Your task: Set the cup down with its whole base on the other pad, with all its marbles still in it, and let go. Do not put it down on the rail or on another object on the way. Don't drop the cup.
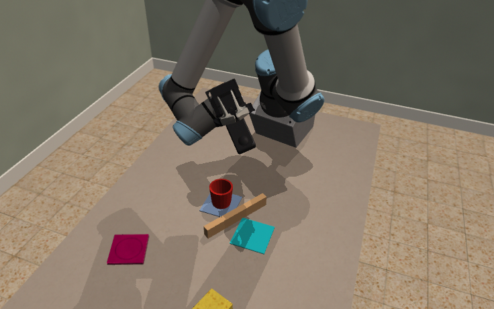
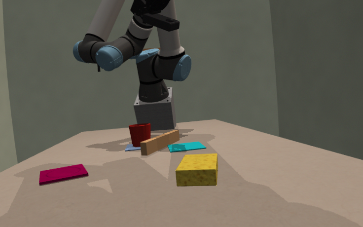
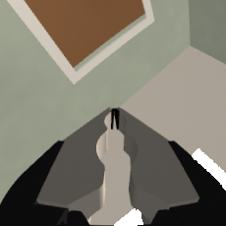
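The red cup (image 1: 221,193) stands upright on a blue-grey pad (image 1: 220,203) near the middle of the mat; it also shows in the exterior view (image 2: 139,133). Its inside is in shadow and I cannot see the marbles. A wooden rail (image 1: 235,220) lies right in front of it, and a cyan pad (image 1: 252,235) lies flat on the rail's other side. My gripper (image 1: 237,111) hangs high above the mat, behind the cup and well apart from it. It is shut with nothing between the fingers. In the wrist view the fingertips meet and point at the wall.
A magenta pad (image 1: 127,248) with a ring mark lies front left. A yellow sponge (image 2: 197,169) sits in front of the cyan pad (image 2: 186,146). The robot base block (image 1: 282,128) stands behind the cup. The rail (image 2: 160,141) runs diagonally between the two near pads.
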`<state>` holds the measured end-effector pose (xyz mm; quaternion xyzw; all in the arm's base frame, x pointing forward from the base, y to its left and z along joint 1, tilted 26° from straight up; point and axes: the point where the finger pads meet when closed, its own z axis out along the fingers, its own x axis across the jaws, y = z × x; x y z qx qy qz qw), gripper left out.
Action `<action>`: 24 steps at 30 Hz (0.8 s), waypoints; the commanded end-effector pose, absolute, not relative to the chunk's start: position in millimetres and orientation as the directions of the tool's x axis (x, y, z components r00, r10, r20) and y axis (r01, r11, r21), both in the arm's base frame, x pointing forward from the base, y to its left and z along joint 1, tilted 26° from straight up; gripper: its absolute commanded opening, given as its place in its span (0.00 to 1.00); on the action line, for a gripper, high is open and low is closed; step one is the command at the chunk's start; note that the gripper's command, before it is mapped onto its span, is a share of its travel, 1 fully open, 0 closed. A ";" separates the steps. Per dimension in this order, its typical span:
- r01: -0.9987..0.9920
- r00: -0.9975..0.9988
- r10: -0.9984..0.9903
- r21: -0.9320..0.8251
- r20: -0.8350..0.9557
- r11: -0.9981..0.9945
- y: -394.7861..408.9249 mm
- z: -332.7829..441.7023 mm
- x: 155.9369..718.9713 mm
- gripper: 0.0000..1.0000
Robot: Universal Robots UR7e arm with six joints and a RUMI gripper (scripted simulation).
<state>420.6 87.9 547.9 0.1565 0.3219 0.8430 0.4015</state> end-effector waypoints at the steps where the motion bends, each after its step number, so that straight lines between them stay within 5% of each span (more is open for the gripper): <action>1: -0.578 -0.629 0.778 0.668 0.003 -0.470 88.3 548.2 420.0 0.00; 24: -0.608 -0.633 0.772 0.655 -0.060 -0.448 99.4 548.1 406.8 0.00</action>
